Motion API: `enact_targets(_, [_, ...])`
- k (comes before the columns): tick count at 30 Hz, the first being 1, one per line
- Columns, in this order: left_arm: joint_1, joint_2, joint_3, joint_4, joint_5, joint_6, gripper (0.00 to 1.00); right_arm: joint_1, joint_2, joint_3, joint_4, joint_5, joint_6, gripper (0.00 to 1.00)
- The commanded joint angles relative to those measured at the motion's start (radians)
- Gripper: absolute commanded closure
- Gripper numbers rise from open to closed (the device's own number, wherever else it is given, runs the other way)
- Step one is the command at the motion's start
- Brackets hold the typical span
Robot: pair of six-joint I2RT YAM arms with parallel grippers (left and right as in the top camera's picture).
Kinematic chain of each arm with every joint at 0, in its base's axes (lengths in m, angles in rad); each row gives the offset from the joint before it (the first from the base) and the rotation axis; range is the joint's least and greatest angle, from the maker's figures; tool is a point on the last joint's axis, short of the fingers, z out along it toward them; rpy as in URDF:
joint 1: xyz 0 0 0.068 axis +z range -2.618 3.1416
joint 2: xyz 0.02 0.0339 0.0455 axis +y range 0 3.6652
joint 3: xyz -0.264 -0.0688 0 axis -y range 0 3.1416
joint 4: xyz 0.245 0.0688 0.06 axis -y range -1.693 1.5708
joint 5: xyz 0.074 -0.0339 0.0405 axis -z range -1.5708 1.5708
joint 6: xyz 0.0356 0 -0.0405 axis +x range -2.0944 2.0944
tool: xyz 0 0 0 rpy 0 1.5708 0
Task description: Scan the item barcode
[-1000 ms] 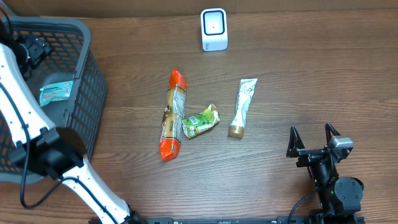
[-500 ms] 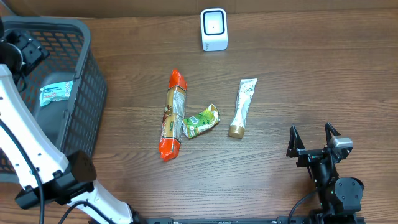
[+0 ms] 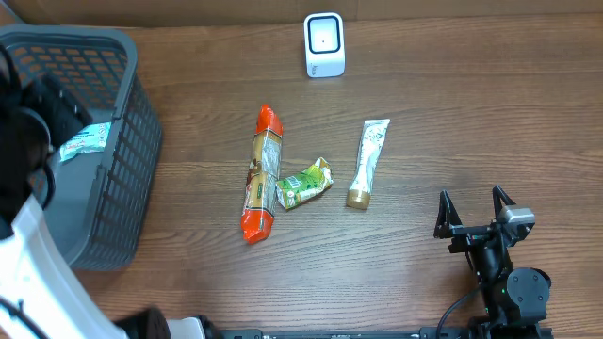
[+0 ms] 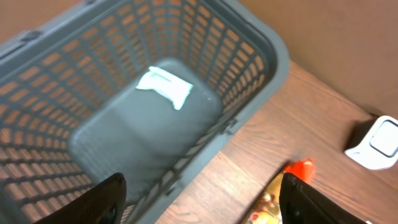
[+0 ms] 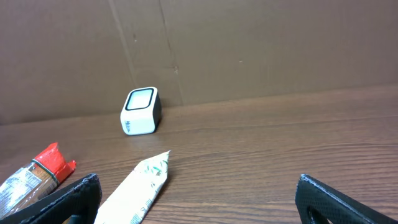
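The white barcode scanner (image 3: 324, 44) stands at the table's far edge, also visible as the scanner (image 5: 141, 111) and the scanner (image 4: 376, 143). Three items lie mid-table: a long orange-ended packet (image 3: 263, 172), a small green packet (image 3: 304, 183) and a white tube (image 3: 367, 162). A white-and-teal packet (image 4: 165, 87) lies on the basket floor. My left gripper (image 4: 202, 202) hangs open above the basket, with nothing between its fingers. Near the front right edge, my right gripper (image 3: 476, 215) rests open and empty, right of the tube (image 5: 140, 186).
A grey slatted basket (image 3: 132, 113) fills the left side of the table. My left arm (image 3: 28, 254) looms large and blurred over the table's front left corner. A brown cardboard wall (image 5: 249, 43) backs the table.
My left arm has swung up toward the overhead camera, and its gripper has shifted nearer over the basket. The right arm and the items have not moved.
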Motion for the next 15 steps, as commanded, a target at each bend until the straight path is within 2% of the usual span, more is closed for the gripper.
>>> enact_targets(1, [-0.001, -0.100, -0.159, 0.065, -0.057, -0.015, 0.30, 0.008, -0.012, -0.011, 0.004, 0.006, 0.003, 0.00])
enact_targets(8, [-0.001, -0.364, -0.568, 0.362, -0.058, -0.015, 0.27, 0.008, -0.011, -0.011, 0.003, 0.006, 0.003, 0.00])
enact_targets(10, [-0.001, -0.428, -0.691, 0.480, -0.081, -0.038, 0.32, 0.008, -0.011, -0.011, 0.004, 0.006, 0.003, 0.00])
enact_targets(12, [-0.001, -0.488, -0.801, 0.623, -0.100, -0.042, 0.29, 0.008, -0.011, -0.011, 0.003, 0.006, 0.003, 0.00])
enact_targets(13, [-0.001, -0.508, -0.839, 0.684, -0.099, -0.042, 0.26, 0.008, -0.011, -0.011, 0.004, 0.006, 0.003, 0.00])
enact_targets(15, [-0.001, -0.539, -0.908, 0.825, -0.099, -0.041, 0.04, 0.008, -0.011, -0.011, 0.004, 0.006, 0.003, 0.00])
